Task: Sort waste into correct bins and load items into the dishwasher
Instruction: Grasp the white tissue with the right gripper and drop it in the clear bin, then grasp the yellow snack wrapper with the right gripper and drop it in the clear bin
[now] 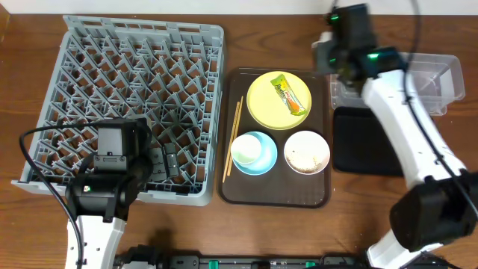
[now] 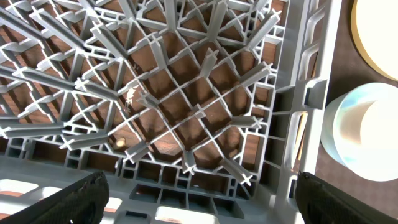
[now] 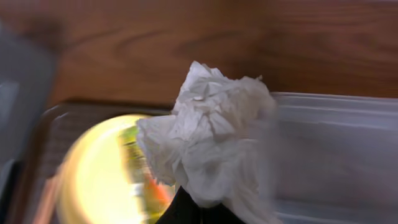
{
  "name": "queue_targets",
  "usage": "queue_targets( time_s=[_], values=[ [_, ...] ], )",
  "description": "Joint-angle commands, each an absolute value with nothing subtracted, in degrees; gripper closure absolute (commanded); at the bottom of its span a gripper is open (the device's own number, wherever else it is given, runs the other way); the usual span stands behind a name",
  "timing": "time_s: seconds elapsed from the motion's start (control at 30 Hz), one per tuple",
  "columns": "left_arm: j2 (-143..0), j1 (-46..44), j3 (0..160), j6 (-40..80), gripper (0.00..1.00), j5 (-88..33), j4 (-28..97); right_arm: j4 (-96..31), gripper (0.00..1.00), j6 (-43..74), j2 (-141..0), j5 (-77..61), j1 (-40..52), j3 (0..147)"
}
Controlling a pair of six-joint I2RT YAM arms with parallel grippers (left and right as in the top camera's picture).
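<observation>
The tissue (image 3: 211, 137) is off the worktop (image 1: 299, 232), pinched by the right tool (image 3: 191, 210), whose jaws are pressed together on one end of the wad. It hangs at the left end of the tub (image 3: 336, 149), near the worktop's far right corner. Whether it is over the rim or just beside it I cannot tell.

It looks nearly weightless, soft and crumpled, so it should crush rather than slip, and nothing in it can break. I would take it by the thick middle of the wad and not by a loose flap, which could unfold or tear. On release it may cling to a pad instead of dropping.

The left tool (image 2: 208, 202) is spread wide and holds nothing. It hovers over the near edge of the rack (image 1: 134, 67), by the worktop's near left corner.

The count:
- **Waste:** one tissue, and one wrapper (image 1: 289, 96) lying on the plate. Loose scraps (image 1: 306, 155) lie in the white bowl (too fine to count).
- **Bins:** one tub and one black tray (image 1: 358, 146).
- **Dishes:** one plate (image 1: 265, 104), one blue bowl (image 1: 240, 158), one white bowl (image 1: 326, 149), and what looks like one cup (image 1: 252, 149) inside the blue bowl. Two chopsticks (image 1: 233, 138) lie along the left edge of the brown tray (image 1: 272, 190).
- **Rack:** one.
</observation>
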State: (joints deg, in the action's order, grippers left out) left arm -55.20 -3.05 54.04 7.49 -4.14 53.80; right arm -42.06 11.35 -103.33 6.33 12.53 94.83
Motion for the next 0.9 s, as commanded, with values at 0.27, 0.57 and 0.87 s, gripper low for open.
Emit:
queue_targets(
  time_s=[0.27, 0.57, 0.87],
  values=[
    [-55.31, -2.81, 55.27, 7.62, 0.04, -4.08, 53.98, -46.24, 0.76, 12.19, -106.85, 7.88, -0.14, 92.03],
    [-55.31, -2.81, 55.27, 7.62, 0.04, -4.08, 53.95, -41.71, 0.31, 10.81, -102.54, -5.06, 2.31, 92.55],
    [-55.31, -2.81, 55.27, 7.62, 0.04, -4.08, 53.98, -42.26, 0.17, -2.15, -107.74, -6.92, 16.34, 92.09]
  ],
)
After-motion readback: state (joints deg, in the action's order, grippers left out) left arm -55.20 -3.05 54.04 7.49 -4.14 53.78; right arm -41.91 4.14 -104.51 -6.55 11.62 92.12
